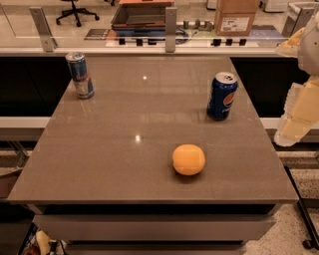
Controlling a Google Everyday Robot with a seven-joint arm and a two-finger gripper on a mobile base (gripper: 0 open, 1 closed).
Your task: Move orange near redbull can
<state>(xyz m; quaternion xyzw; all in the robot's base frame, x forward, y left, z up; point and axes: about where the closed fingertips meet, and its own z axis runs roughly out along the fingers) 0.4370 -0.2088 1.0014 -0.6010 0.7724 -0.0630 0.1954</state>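
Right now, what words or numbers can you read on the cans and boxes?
Nothing reads clearly.
Wide dark blue can: logo only, letters blurred.
Slim silver-and-blue can: marks blurred.
Brown cardboard box: white label, too small.
Pale gripper, right of the grey table: no writing seen.

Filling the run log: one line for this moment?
orange front-right, untouched | redbull can far-left, upright | gripper off table, right edge
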